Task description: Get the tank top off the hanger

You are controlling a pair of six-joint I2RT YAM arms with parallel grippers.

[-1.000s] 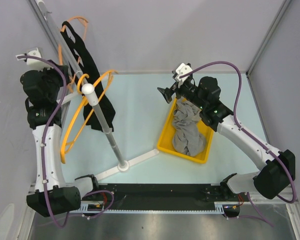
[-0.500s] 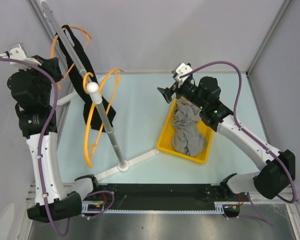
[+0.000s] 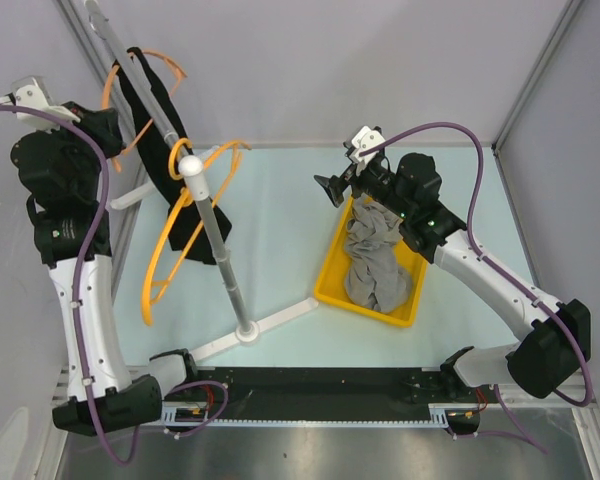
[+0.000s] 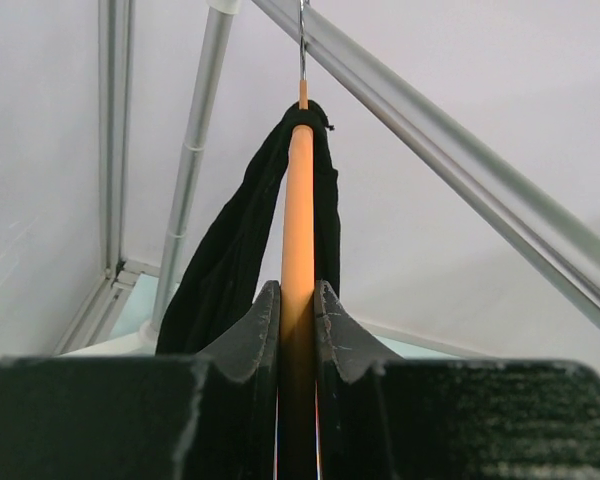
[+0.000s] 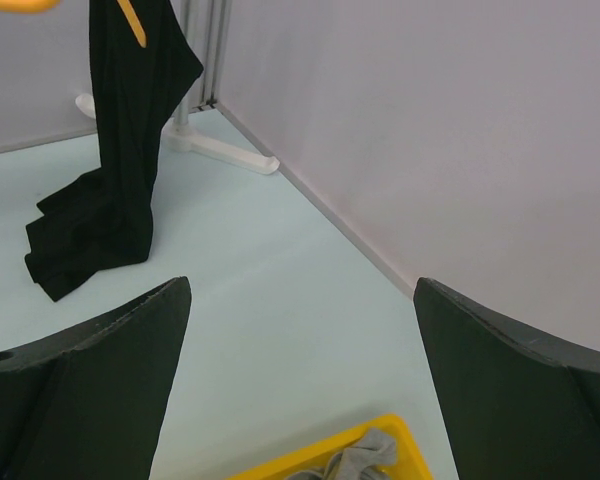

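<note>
Left hand [image 4: 298,297] clamps the hanger [image 4: 298,200], seen wrist-side and from above.

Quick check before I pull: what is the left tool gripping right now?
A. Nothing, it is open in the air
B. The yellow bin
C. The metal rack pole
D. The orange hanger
D: in the left wrist view the left tool is shut on the orange hanger, with the black tank top draped over that hanger.
</note>
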